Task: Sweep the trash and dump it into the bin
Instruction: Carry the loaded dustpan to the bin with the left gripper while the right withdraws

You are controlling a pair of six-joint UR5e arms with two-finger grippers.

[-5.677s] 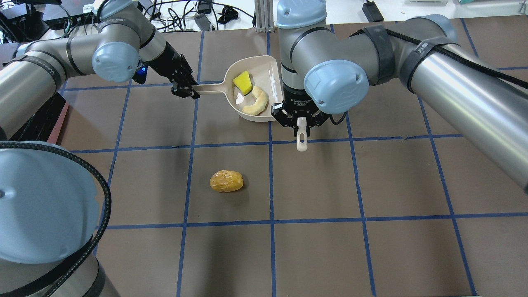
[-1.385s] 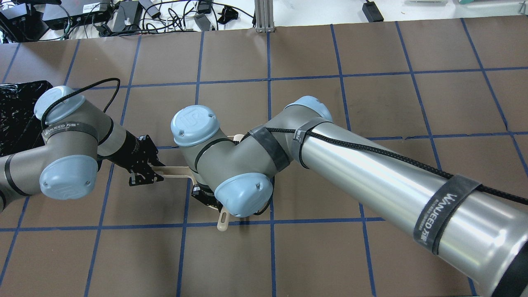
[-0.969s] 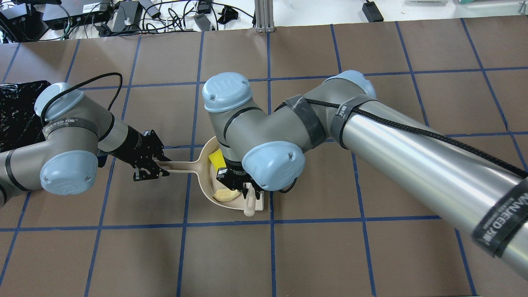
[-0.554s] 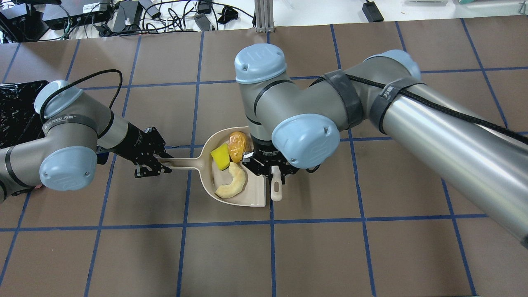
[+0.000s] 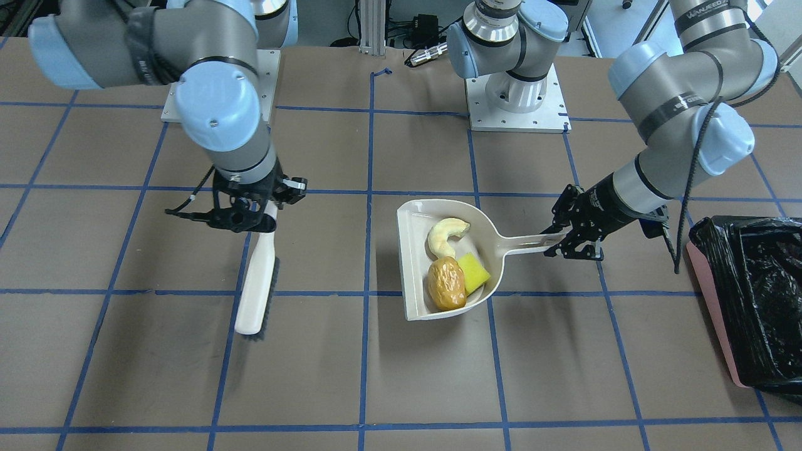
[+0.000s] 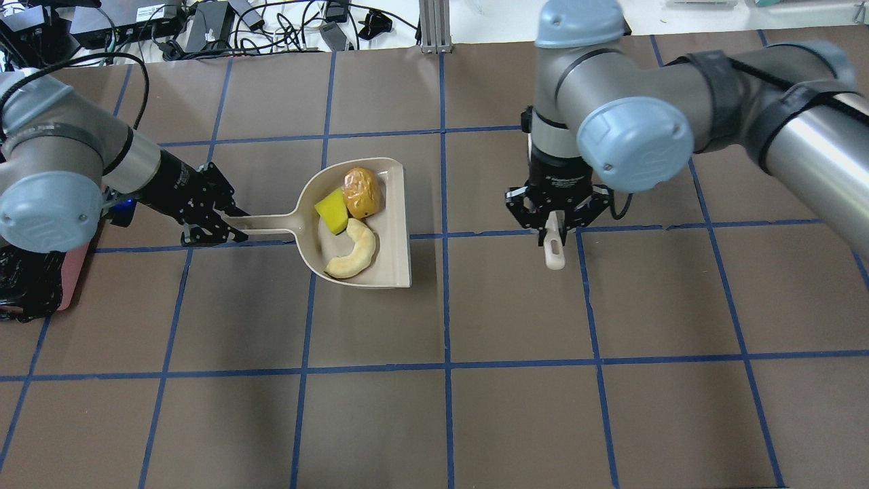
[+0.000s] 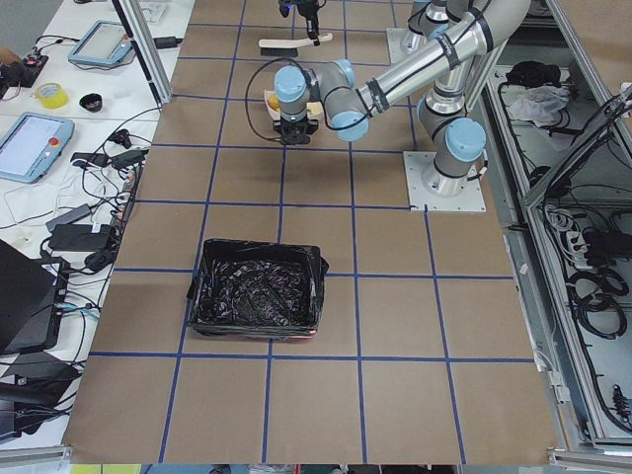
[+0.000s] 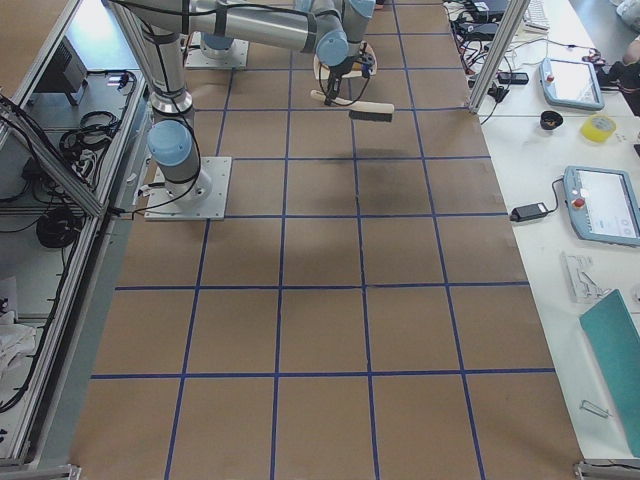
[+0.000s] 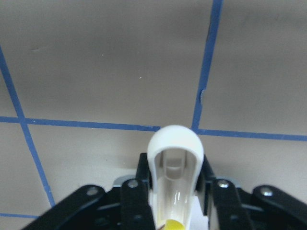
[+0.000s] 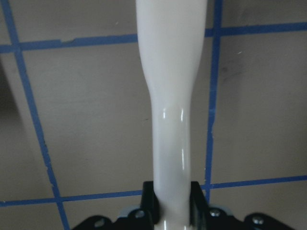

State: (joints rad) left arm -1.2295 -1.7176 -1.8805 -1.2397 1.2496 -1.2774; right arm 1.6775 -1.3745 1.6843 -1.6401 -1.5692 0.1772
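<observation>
From across the table, we are seeing the left gripper (image 5: 567, 243) clenched on the handle of the beige dustpan (image 5: 408, 263). The pan is carrying all the trash: the potato-like lump (image 5: 447, 284), the crescent slice (image 5: 443, 233) and the yellow wedge (image 5: 474, 274), with the lump lying against the wedge. The pink bin (image 5: 711, 307), lined with a black bag (image 5: 767, 294), is standing beyond the left arm, well apart from the pan. The right gripper (image 5: 247, 213) is grasping a white brush (image 5: 255, 285) by its handle.

From overhead, we are finding the pan's open mouth facing the right arm, with the brush well apart from it.

In the left wrist view, the fingers are pinching the pan handle's rounded end. In the right wrist view, they are squeezing the brush handle.
</observation>
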